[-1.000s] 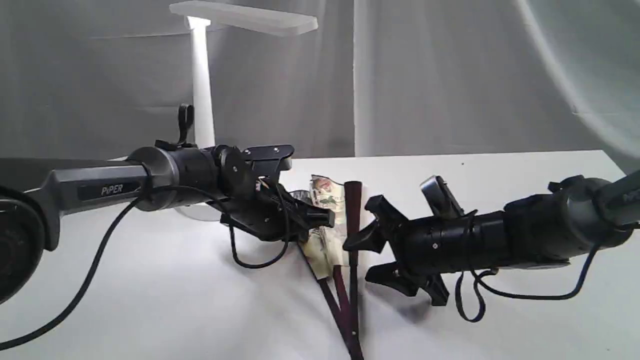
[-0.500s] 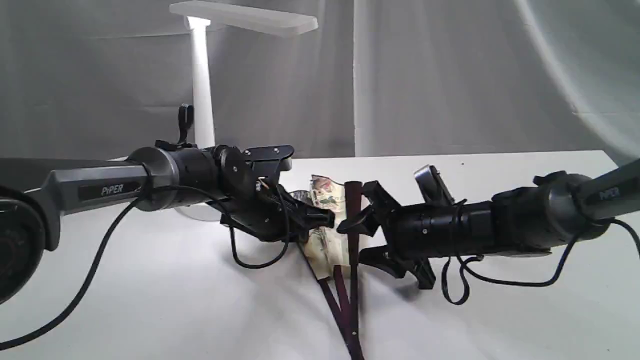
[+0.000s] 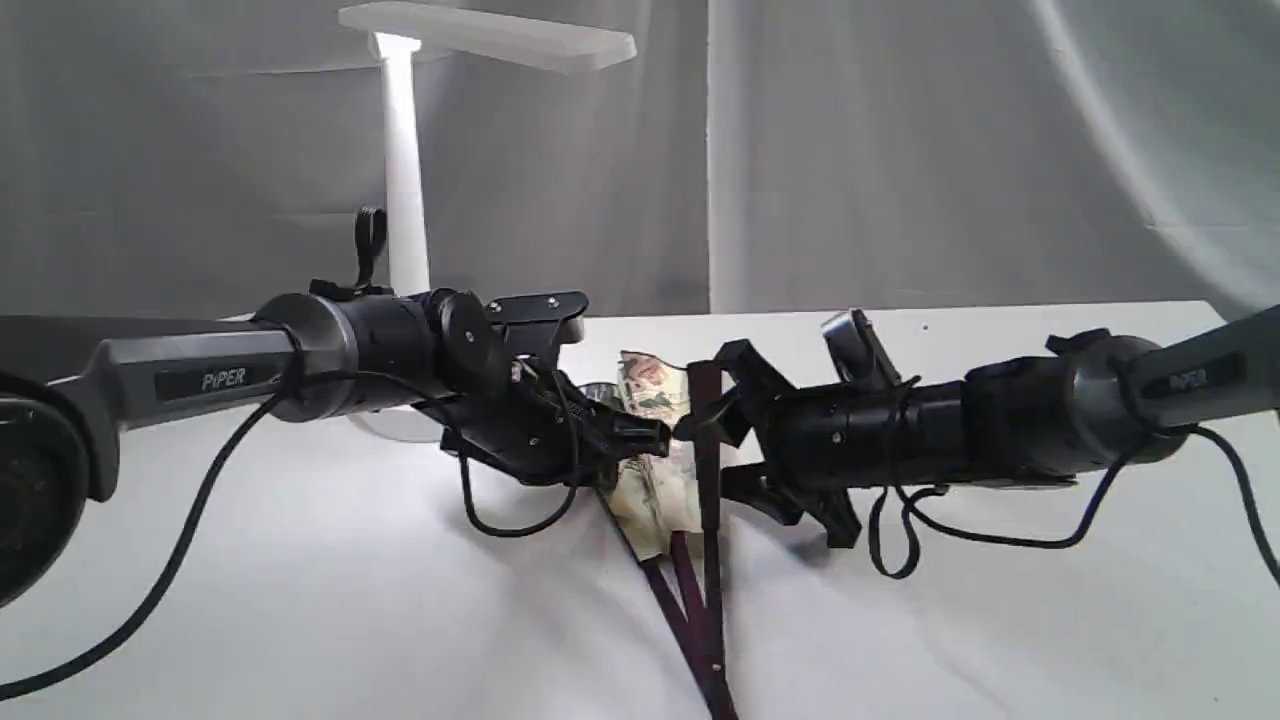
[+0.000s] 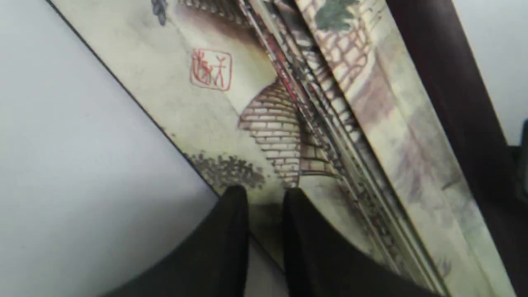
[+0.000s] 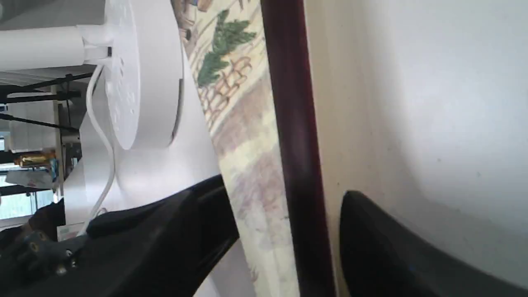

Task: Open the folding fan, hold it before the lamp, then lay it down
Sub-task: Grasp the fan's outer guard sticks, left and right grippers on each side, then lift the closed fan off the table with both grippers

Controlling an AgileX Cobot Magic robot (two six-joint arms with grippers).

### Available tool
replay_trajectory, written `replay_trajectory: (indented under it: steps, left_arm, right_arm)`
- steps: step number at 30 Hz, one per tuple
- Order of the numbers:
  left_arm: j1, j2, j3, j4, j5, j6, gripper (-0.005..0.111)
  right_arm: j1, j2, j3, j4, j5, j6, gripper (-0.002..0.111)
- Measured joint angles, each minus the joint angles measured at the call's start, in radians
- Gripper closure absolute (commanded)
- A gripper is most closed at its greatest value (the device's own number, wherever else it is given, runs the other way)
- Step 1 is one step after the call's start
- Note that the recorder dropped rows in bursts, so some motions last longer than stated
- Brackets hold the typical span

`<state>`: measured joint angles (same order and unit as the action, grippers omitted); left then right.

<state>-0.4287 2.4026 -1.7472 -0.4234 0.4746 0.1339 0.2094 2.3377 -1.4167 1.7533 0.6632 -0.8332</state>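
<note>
The folding fan [image 3: 655, 490] stands partly spread on the white table, its painted cream paper between dark maroon ribs that meet near the front edge. My left gripper [image 3: 640, 440] is shut on the fan's left edge; in the left wrist view its fingers [image 4: 235, 235] pinch the paper fan [image 4: 268, 123]. My right gripper [image 3: 715, 450] is open, with its fingers on either side of the right maroon guard [image 5: 295, 156]. The white lamp [image 3: 405, 200] rises behind my left arm, its bar-shaped head [image 3: 490, 35] high above.
The lamp's round base [image 5: 136, 74] with its white cord [image 5: 101, 136] sits to the left of the fan. A grey curtain [image 3: 900, 150] hangs along the back of the table. Black cables droop under both wrists. Bare table [image 3: 1000, 640] lies at the front right.
My right gripper has moved left and slightly up until its open fingers straddle the fan's right guard. The left gripper and the fan have held still.
</note>
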Motion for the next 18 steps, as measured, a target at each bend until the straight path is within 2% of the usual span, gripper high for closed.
replay_trajectory:
  steps: [12, 16, 18]
  left_arm:
    - [0.000, 0.000, 0.000, -0.008, 0.018, 0.000, 0.089]
    - [0.000, 0.000, 0.000, -0.008, 0.020, 0.000, 0.089]
    - [0.000, 0.000, 0.000, -0.008, 0.020, 0.000, 0.089]
  right_arm:
    - [0.000, 0.065, -0.103, 0.009, 0.031, 0.047, 0.058]
    - [0.000, 0.066, -0.103, 0.011, 0.029, 0.047, 0.068]
    - [0.000, 0.066, -0.103, 0.011, 0.029, 0.048, 0.078]
